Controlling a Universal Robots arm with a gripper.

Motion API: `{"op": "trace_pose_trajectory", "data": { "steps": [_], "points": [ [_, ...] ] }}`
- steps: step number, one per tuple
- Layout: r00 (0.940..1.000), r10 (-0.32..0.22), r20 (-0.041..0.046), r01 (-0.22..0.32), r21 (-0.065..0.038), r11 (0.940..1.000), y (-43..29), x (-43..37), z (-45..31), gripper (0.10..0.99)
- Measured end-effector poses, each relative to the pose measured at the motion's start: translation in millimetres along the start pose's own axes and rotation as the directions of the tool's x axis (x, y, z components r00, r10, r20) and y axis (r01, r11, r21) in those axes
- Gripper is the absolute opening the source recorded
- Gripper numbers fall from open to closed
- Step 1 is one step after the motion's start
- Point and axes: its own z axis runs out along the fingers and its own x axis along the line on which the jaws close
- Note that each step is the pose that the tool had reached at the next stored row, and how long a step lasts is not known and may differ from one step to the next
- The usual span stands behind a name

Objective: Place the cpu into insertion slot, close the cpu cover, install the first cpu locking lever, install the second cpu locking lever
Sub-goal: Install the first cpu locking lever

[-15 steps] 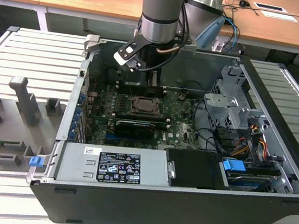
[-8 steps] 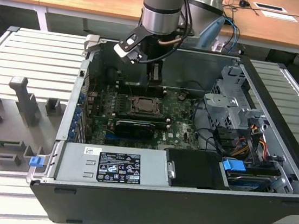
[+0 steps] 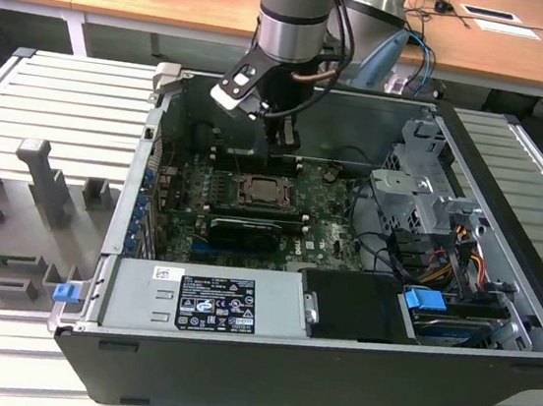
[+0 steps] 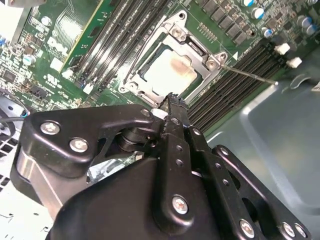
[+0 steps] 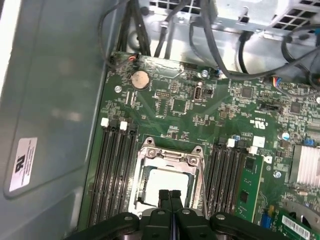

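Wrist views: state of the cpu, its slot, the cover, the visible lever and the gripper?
Pale silvery-beige square cpu: seated flat, face showing.
Silver-rimmed square insertion slot: holds the cpu.
Silver square cpu cover frame: down over the cpu, which shows through its window.
Thin silver wire lever: sticking out over the long black memory slots, apparently unlatched.
Black gripper: fingers shut, holding nothing, tip by the slot's edge.

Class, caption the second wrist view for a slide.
Shut gripper close to the cpu, which sits in the insertion slot.
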Motion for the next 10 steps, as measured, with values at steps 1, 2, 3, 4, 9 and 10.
{"op": "trace_pose_trajectory", "data": {
  "steps": [1,2,3,4,9,10],
  "points": [
    [1.0000,-0.008,-0.0006,0.008,0.000,1.0000,-0.4,0.0,0.2,0.106],
    [0.9999,-0.015,-0.0008,0.015,0.000,0.9999,-0.5,-0.1,0.3,0.106],
    [0.9997,-0.024,-0.0013,0.024,0.000,0.9997,-0.7,-0.1,0.8,0.106],
    [0.9993,-0.036,-0.0022,0.036,0.000,0.9993,-1.0,0.0,1.3,0.106],
    [0.9933,-0.115,-0.0066,0.115,0.002,0.9933,-1.0,0.0,1.7,0.106],
    [0.9913,-0.132,-0.0074,0.132,0.002,0.9913,-1.0,0.0,1.7,0.106]
  ]
}}
